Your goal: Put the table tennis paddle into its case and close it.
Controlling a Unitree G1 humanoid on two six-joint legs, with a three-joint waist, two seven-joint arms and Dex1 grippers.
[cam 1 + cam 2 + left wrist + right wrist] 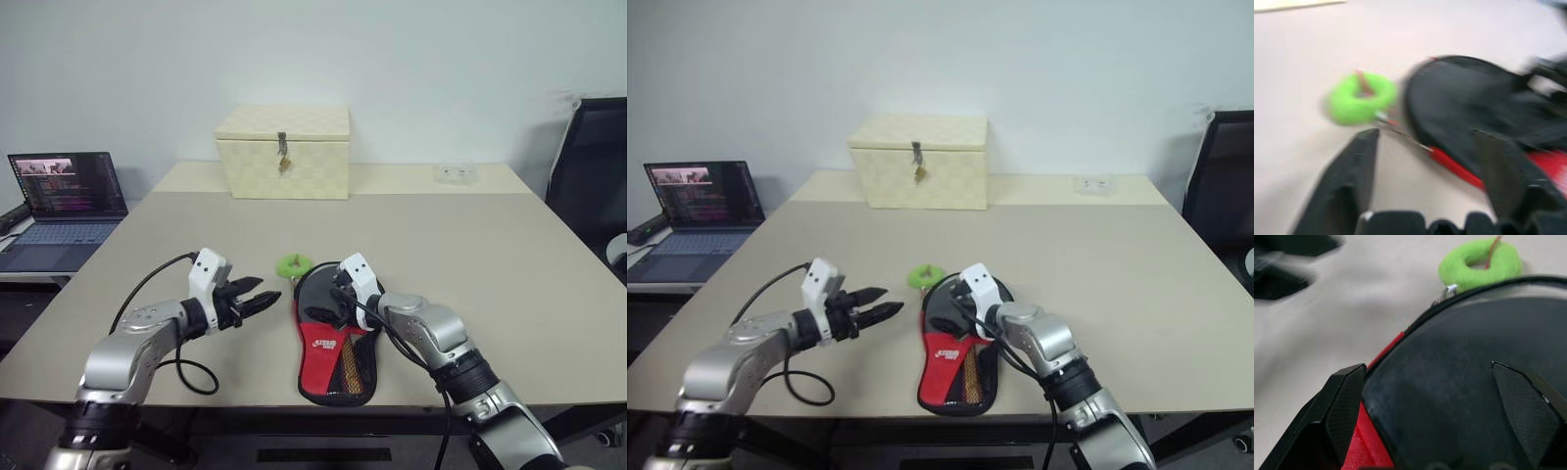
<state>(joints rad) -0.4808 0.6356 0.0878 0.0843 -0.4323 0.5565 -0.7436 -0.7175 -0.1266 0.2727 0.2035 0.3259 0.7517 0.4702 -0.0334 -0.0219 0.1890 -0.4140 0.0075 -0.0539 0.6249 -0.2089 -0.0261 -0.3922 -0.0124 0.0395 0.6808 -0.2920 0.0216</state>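
Observation:
The case point(328, 343) lies flat near the table's front edge, its black rounded end away from me and its red mesh end towards me. A green ring point(294, 263) on the zipper rests on the table beside the black end. A brownish strip under the mesh looks like the table tennis paddle's handle point(970, 367); its face is hidden. My left gripper point(266, 294) hovers open just left of the case, pointing at the ring point(1359, 98). My right gripper point(1427, 367) is open over the case's black end point(1449, 382).
A cream box with a metal latch point(284, 152) stands at the back of the table point(490, 255). A small clear object point(456, 173) lies at the back right. An open laptop point(64, 196) sits on a side surface to the left. A black chair point(593, 166) stands at the right.

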